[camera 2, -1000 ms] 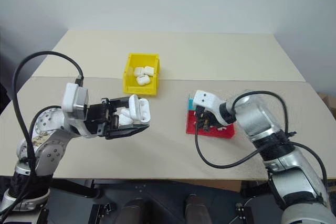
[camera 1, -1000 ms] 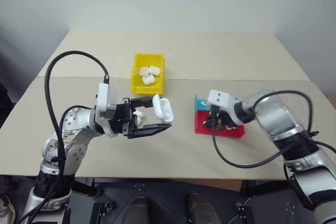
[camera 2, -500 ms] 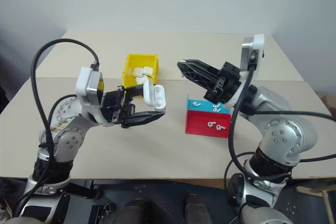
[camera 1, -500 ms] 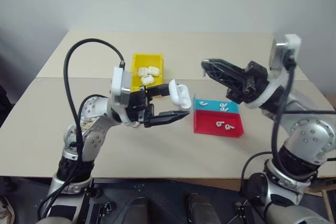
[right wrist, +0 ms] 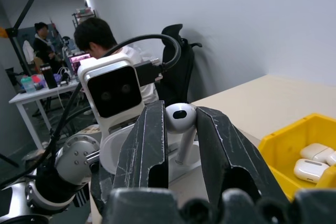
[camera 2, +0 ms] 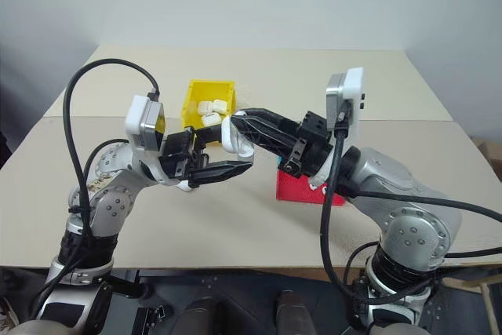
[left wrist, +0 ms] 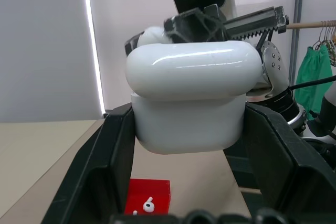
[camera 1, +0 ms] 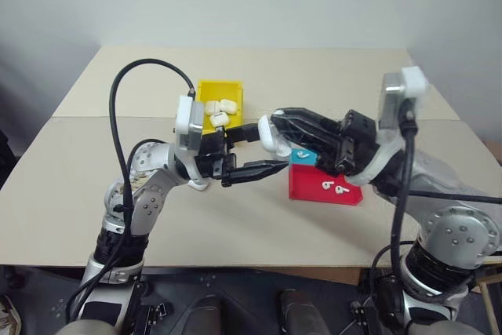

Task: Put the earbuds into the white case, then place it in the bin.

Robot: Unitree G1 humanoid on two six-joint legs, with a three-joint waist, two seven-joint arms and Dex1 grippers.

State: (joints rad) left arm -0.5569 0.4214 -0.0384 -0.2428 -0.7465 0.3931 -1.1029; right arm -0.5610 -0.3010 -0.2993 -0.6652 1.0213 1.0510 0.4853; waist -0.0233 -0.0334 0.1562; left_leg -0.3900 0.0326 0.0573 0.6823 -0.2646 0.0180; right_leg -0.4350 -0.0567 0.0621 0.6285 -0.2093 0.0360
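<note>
Left pincer (camera 1: 249,149) around white case (camera 1: 273,134)

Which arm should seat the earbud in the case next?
Right, probably. The right gripper pinches an earbud right beside the white case, which the left gripper holds above the table.

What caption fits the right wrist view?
Right hand carries an earbud toward the white case; yellow bin nearby.
</note>
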